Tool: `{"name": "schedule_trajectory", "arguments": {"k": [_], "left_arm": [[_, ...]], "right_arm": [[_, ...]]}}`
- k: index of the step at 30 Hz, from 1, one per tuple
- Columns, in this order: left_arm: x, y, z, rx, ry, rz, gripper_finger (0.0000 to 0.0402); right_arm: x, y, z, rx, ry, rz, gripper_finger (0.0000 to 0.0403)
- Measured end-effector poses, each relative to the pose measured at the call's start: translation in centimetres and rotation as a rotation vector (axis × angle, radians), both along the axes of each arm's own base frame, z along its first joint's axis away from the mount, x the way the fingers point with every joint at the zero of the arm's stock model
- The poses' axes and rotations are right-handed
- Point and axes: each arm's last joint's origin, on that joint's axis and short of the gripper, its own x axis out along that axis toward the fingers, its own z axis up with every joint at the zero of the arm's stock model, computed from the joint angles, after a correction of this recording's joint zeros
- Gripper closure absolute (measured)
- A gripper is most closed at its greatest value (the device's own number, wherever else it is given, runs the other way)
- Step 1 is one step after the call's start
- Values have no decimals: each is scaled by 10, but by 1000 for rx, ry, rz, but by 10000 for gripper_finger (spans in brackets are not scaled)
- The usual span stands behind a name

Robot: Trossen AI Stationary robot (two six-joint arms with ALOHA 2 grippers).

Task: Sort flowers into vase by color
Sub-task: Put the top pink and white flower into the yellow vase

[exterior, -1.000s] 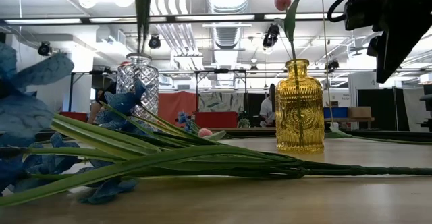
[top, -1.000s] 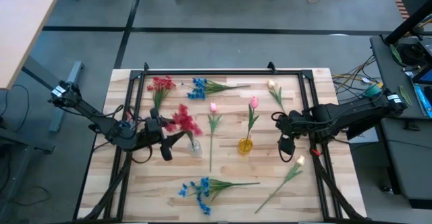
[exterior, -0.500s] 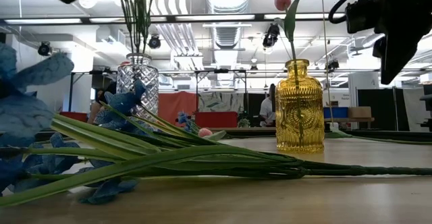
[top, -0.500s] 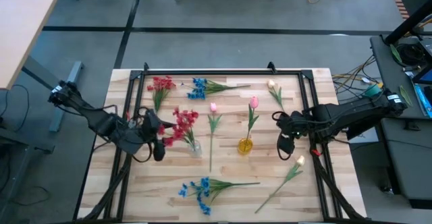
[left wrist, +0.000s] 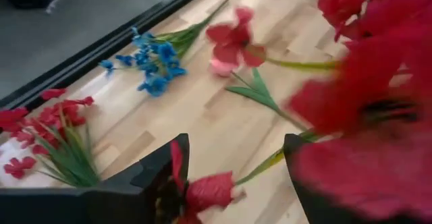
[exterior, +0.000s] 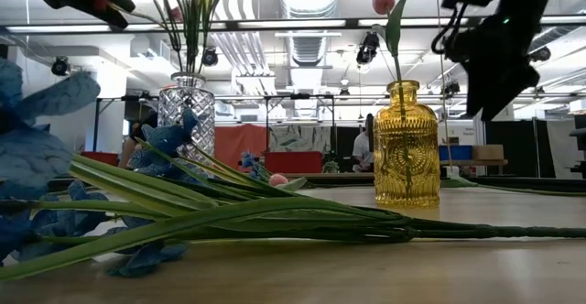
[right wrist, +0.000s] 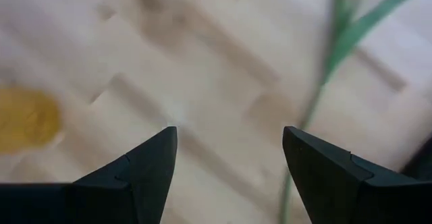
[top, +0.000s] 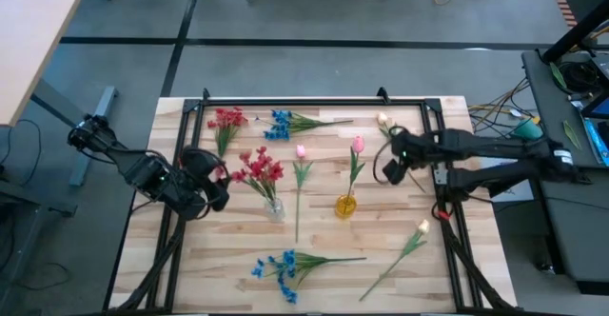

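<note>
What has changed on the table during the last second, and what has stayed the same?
The left tool drew back toward the table's left edge, away from the red flowers, which now stand free in the clear vase. The right tool moved toward the far edge, near the cream tulip. The yellow vase and the flowers lying flat stayed.

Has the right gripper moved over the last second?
Yes. The right gripper has moved up the high view, away from the cream tulip lying near the front, toward the cream tulip at the back.
</note>
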Motion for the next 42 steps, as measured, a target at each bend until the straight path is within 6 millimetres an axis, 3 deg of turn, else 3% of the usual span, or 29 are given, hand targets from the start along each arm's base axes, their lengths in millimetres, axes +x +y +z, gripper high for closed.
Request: {"name": "schedule_trajectory", "arguments": {"k": [9,19,30,42], "left_arm": [[-5,4,-3,50,6,16,189],[-6,5,-3,80,2,22,189],[-6,5,-3,83,1,23,190],[-6,5,-3,83,1,23,190]], "right_arm": [[-6,-60,-15,-13,88,-175,142],[1,-110,-55,90,138,-210,142],[-1,-134,-85,146,197,-228,146],[-1,-136,-86,138,192,-223,176]]}}
